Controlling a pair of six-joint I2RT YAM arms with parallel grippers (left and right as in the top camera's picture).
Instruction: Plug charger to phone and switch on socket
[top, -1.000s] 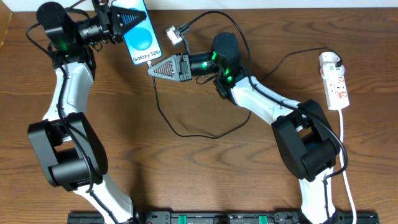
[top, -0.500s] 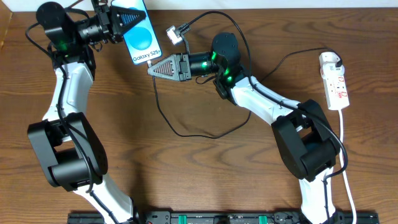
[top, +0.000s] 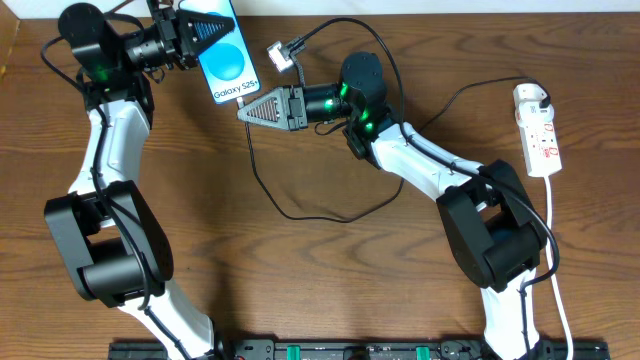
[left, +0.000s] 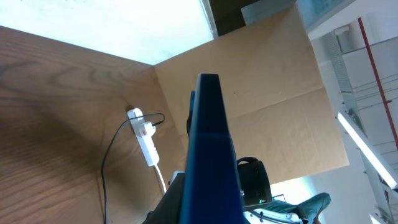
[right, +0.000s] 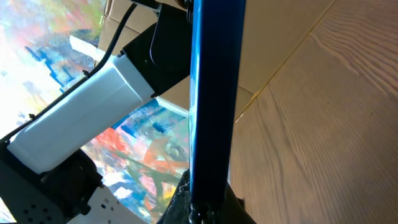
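The phone (top: 226, 58), with a blue screen and "Galaxy" text, is at the back left, held off the table by its top end. My left gripper (top: 203, 30) is shut on it. It shows edge-on in the left wrist view (left: 211, 155) and in the right wrist view (right: 214, 93). My right gripper (top: 248, 110) is shut on the charger's plug tip at the phone's bottom edge (right: 200, 211). The thin black charger cable (top: 300, 215) loops over the table to the white adapter (top: 530, 97). The adapter sits in the far end of the socket (top: 541, 135) at the right. The socket also shows in the left wrist view (left: 144, 134).
A thicker robot cable runs to the silver camera on the right wrist. The socket's white cord (top: 557, 290) runs down the right edge. The left arm's white link (right: 81, 124) fills the left of the right wrist view. Cardboard (left: 261, 81) stands at the table's left and right ends.
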